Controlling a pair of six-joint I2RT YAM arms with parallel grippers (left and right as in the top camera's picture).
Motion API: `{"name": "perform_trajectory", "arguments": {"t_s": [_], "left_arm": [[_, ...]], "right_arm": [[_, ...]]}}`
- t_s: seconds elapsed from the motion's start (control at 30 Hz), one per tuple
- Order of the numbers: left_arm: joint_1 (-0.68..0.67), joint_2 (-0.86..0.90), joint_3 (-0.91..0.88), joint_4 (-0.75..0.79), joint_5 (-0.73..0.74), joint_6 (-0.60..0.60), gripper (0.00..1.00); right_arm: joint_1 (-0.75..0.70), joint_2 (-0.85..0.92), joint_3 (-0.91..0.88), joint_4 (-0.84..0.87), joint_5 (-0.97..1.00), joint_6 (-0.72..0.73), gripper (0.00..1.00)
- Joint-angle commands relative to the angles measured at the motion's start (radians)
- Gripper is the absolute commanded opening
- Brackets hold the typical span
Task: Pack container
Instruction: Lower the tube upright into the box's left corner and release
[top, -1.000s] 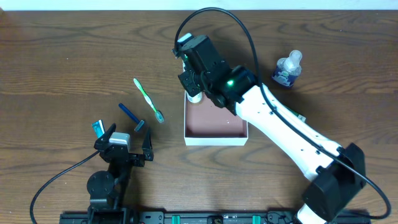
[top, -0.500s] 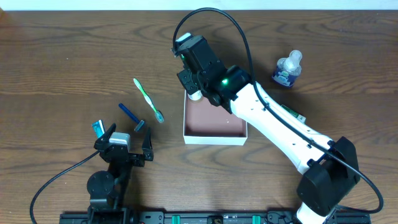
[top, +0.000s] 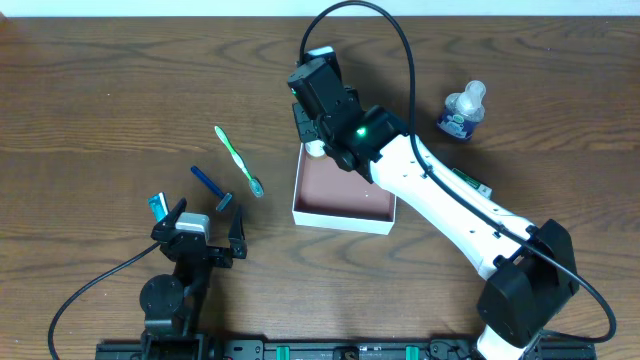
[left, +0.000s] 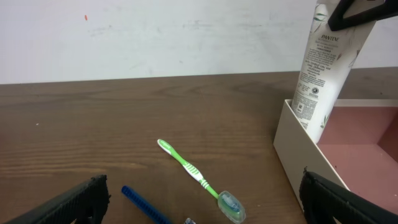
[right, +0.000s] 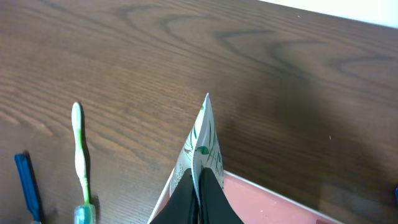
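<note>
Clamping a white, green-printed plastic tube upright, the right gripper hangs above the far-left corner of the shallow white-walled, reddish-brown container; the left gripper, farther off, gapes empty.

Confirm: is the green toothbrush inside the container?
No, the green toothbrush lies on the table, left of the container.

Overhead straight down; left wrist low, right wrist steep; container in all.
</note>
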Motion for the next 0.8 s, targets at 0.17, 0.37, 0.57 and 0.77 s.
{"name": "perform_trajectory", "arguments": {"t_s": [0.17,0.37,0.57,0.77], "left_arm": [[0.004,0.0,-0.018,-0.033,0.01,0.005,0.98],[0.004,0.0,-0.018,-0.033,0.01,0.005,0.98],[0.004,0.0,-0.018,-0.033,0.01,0.005,0.98],[0.004,0.0,-0.018,-0.033,0.01,0.005,0.98]], "right_arm": [[0.011,0.001,0.001,-0.005,0.062,0.137,0.01],[0.011,0.029,0.001,-0.024,0.062,0.144,0.01],[0.011,0.057,0.001,-0.026,0.069,0.168,0.01],[0.011,0.064,0.001,-0.026,0.084,0.186,0.01]]}}
